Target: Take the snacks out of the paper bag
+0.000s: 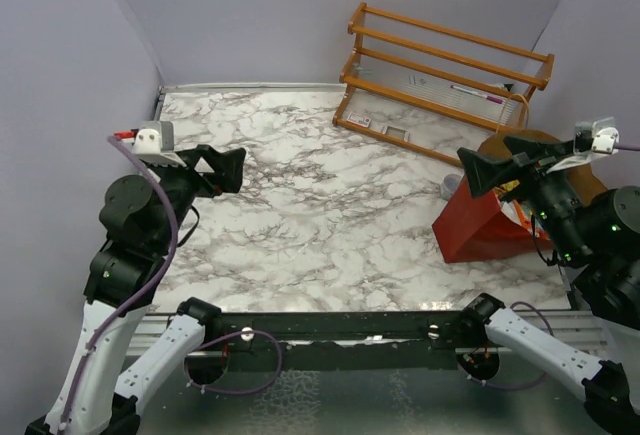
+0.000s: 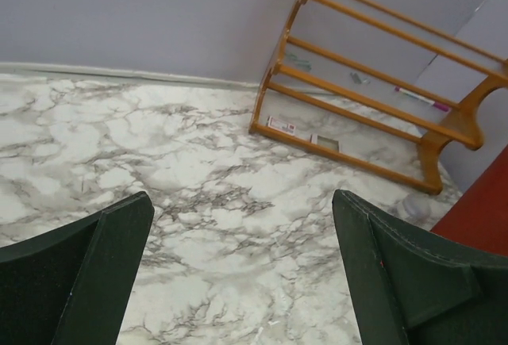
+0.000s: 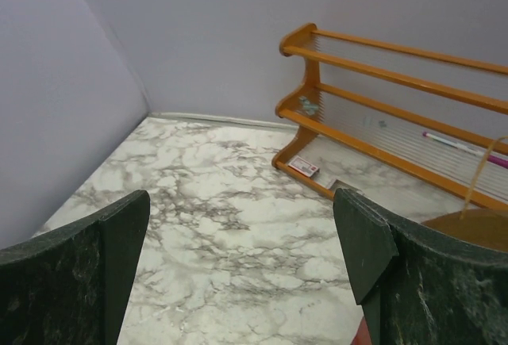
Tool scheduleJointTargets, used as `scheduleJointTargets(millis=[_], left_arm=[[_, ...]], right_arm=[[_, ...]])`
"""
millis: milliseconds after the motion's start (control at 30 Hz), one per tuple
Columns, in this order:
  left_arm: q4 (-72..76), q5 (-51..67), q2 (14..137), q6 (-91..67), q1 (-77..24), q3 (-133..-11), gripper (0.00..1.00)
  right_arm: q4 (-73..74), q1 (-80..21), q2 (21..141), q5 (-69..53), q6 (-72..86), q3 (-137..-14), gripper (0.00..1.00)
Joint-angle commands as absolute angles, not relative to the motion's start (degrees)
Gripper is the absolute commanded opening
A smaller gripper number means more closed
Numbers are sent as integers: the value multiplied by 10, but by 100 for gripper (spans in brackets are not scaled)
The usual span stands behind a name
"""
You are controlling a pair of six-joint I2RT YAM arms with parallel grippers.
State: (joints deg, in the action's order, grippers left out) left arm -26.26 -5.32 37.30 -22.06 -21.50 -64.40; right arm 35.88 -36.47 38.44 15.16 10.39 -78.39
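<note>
The left claw point(image 1: 233, 169) and the right claw point(image 1: 471, 172) are wide open and empty; the paper bag point(image 1: 478, 227) stands at the right side of the frame.

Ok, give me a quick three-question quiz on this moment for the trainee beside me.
1. True or false: the left gripper is holding a snack packet.
2. Where on the table is the paper bag?
A) far left
B) right side, by the right gripper
C) dead centre
3. Fill in: the orange wooden ___ stands at the back right, near the wall.

Key:
1. False. Its fingers are spread wide with nothing between them.
2. B.
3. rack.
</note>
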Motion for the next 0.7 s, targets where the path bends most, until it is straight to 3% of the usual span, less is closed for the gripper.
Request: scheduleJointTargets(millis=[0, 400, 667], left_arm=[[-145, -80, 361, -173, -213, -572, 99], [13, -81, 374, -121, -212, -438, 99], [74, -83, 387, -101, -211, -414, 99]], right_arm=[[388, -315, 404, 159, 125, -794, 99], [386, -228, 409, 160, 121, -757, 99], [375, -212, 439, 281, 162, -719, 99]])
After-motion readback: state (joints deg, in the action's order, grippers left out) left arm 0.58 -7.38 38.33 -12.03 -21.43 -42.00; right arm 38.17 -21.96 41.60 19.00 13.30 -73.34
